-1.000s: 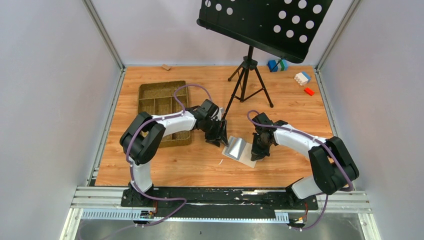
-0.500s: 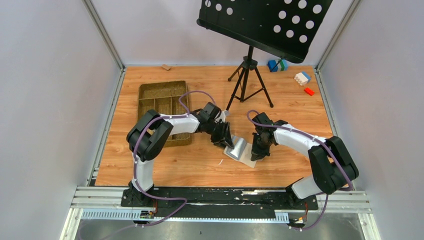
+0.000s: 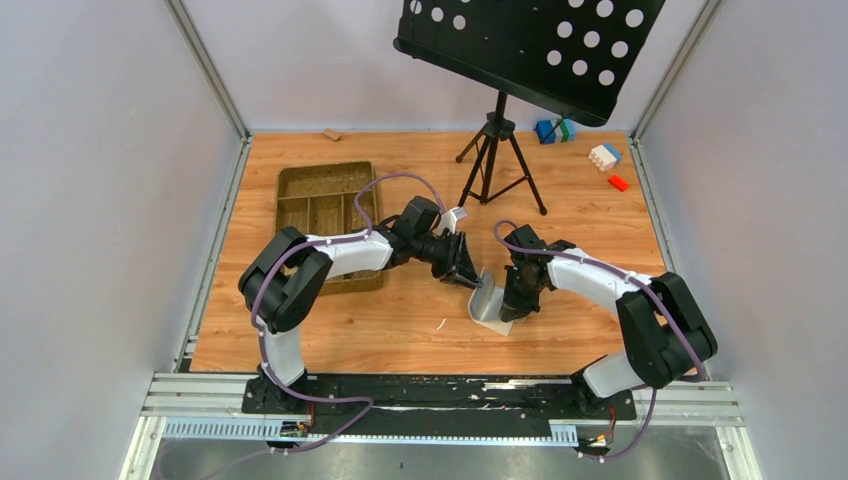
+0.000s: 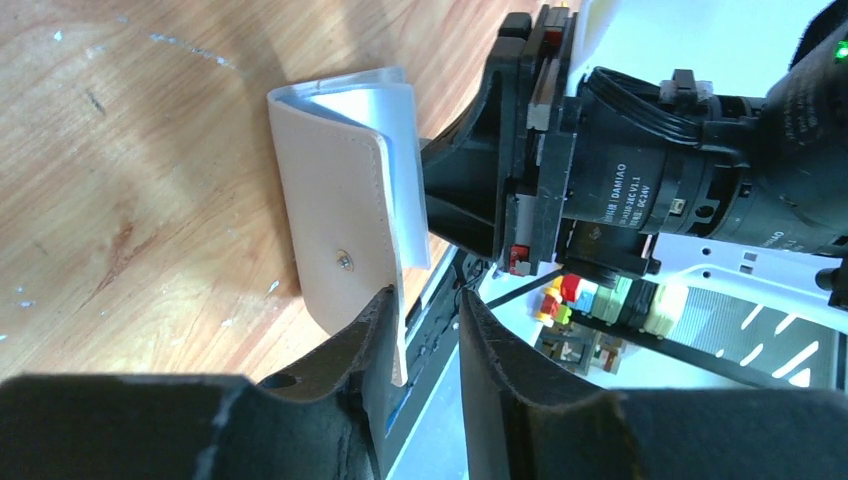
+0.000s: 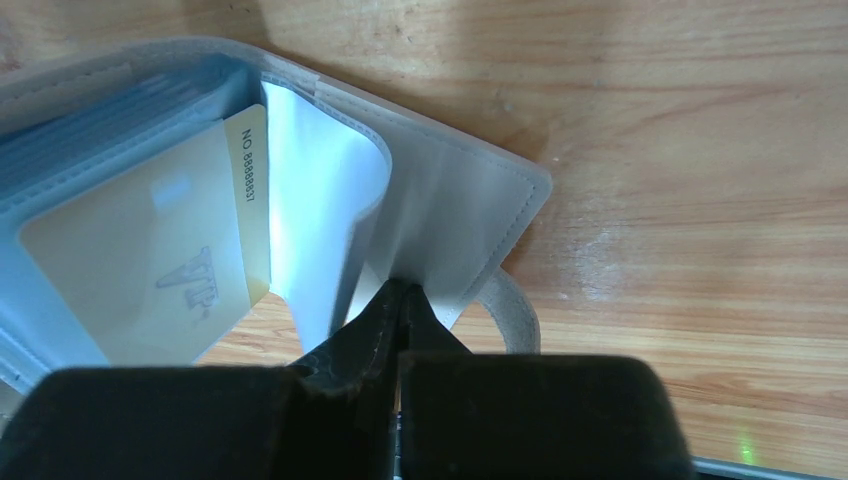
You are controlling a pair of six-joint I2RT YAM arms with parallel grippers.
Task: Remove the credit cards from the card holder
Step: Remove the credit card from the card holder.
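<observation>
The cream-beige card holder (image 3: 487, 303) lies half open on the table between my two grippers. In the left wrist view one cream flap (image 4: 335, 215) with a metal snap stands up on edge. Its rim rests against one finger (image 4: 372, 335) of my left gripper (image 4: 425, 297), whose jaws stand apart. My right gripper (image 5: 403, 292) is shut on the edge of the holder's other cover (image 5: 455, 215), beside the closure tab (image 5: 512, 310). A pale yellow credit card (image 5: 150, 270) marked VIP sits in a light blue sleeve. The other cards are hidden.
A woven brown compartment tray (image 3: 325, 215) lies behind the left arm. A black music stand on a tripod (image 3: 495, 160) stands just behind the grippers. Toy blocks (image 3: 604, 156) lie at the back right. The walls of the cell close both sides.
My left gripper has moved right, up to the holder, and the holder's left flap has swung up, so the holder looks narrower. My right gripper has kept its place and grip.
</observation>
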